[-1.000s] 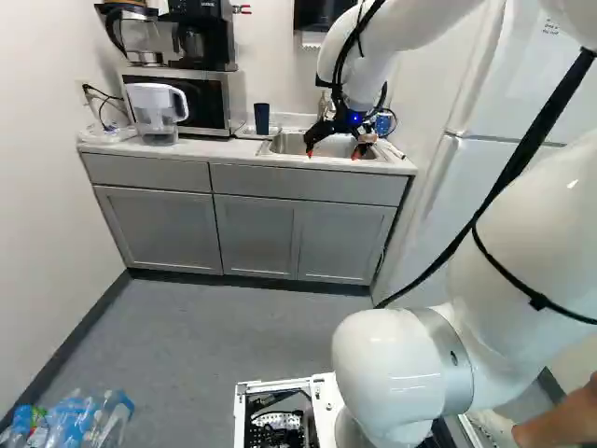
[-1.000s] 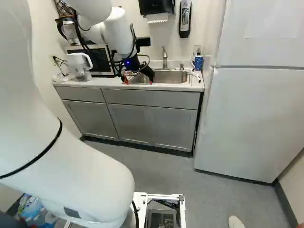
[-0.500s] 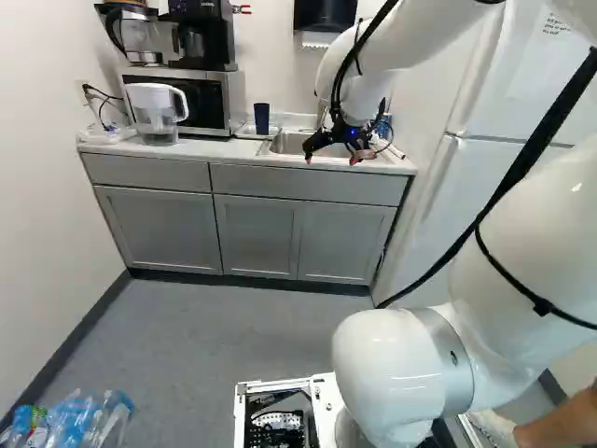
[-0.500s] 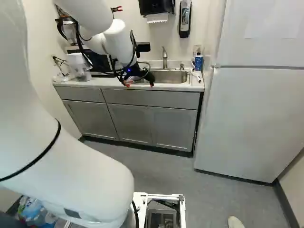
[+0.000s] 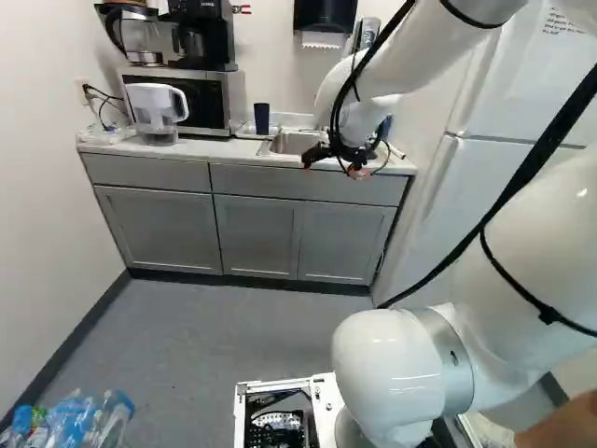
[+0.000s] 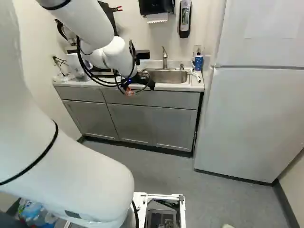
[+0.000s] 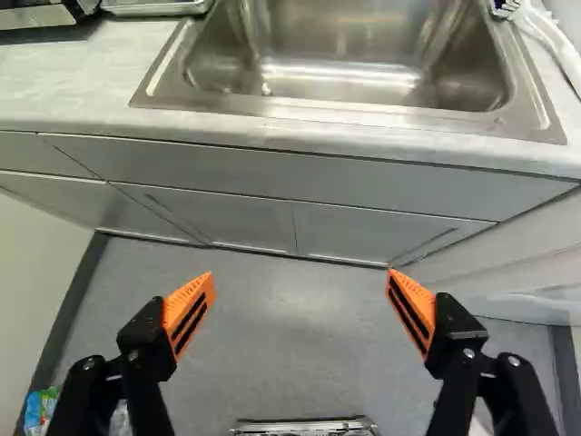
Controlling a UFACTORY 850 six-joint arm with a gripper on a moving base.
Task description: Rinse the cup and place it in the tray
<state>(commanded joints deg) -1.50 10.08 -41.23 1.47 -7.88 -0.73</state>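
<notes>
The pincer was spread wide, up in the air near the sink
The dark blue cup stood upright by the tray, between the microwave and the sink

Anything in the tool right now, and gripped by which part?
Nothing held: the tool is open, only floor showing between its pads. The dark blue cup stands on the far counter.
</notes>
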